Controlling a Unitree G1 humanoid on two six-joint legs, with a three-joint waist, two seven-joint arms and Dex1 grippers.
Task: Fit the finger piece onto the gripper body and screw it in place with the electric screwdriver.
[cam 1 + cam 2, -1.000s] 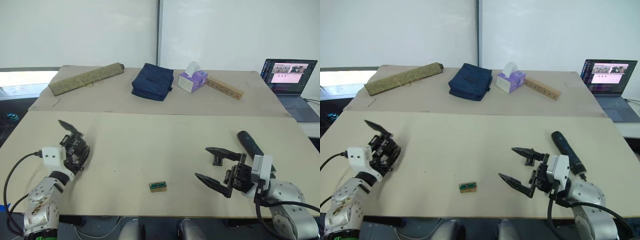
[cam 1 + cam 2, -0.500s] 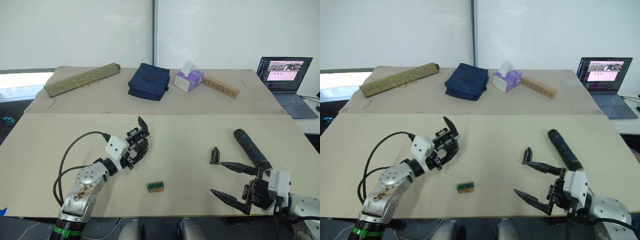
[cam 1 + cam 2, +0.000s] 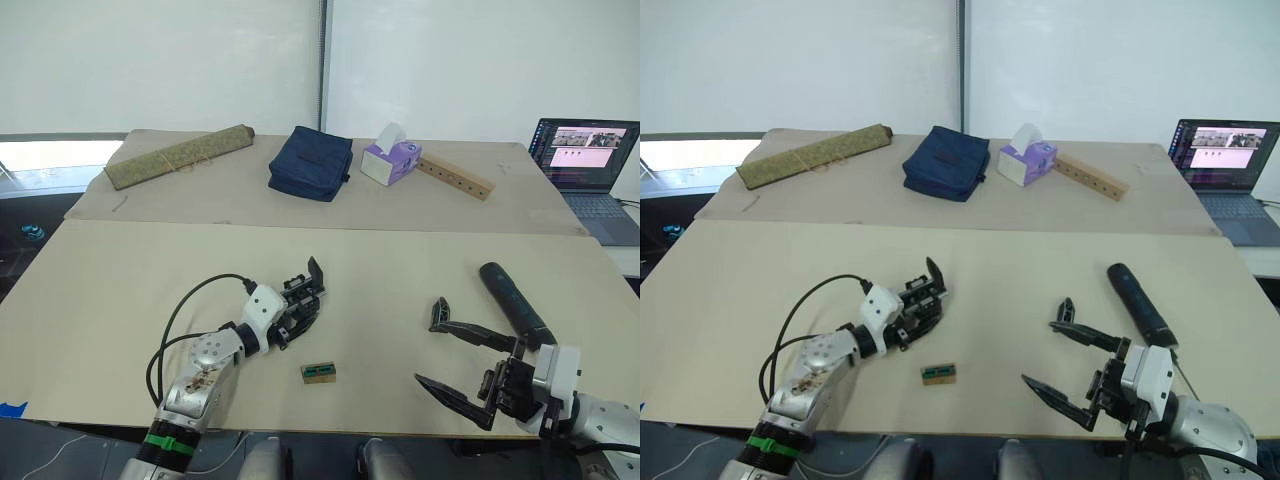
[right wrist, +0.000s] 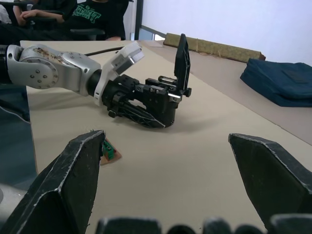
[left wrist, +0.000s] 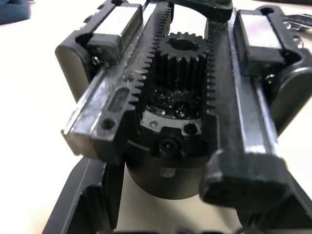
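Observation:
My left gripper [image 3: 296, 318] is shut on the gripper body [image 3: 314, 283], a black block with a gear and toothed rails [image 5: 178, 53] and one pointed finger sticking up, held low over the middle of the near table. The finger piece [image 3: 437, 313], a small black wedge, lies on the table to its right. My right gripper [image 3: 428, 352] stands open just in front of that wedge, one fingertip close beside it. The dark electric screwdriver [image 3: 513, 303] lies on the table farther to the right of the finger piece.
A small green-and-brown block [image 3: 318, 372] lies near the front edge, below the held body. On the far table are a rolled mat [image 3: 180, 157], a blue bag [image 3: 311, 163], a tissue box [image 3: 388, 160], a holed wooden bar [image 3: 455, 177] and a laptop [image 3: 585, 160].
My left arm has carried the gripper body from the table's left side to the middle. The right gripper has drawn back toward the front edge, still open. The camera shifted too.

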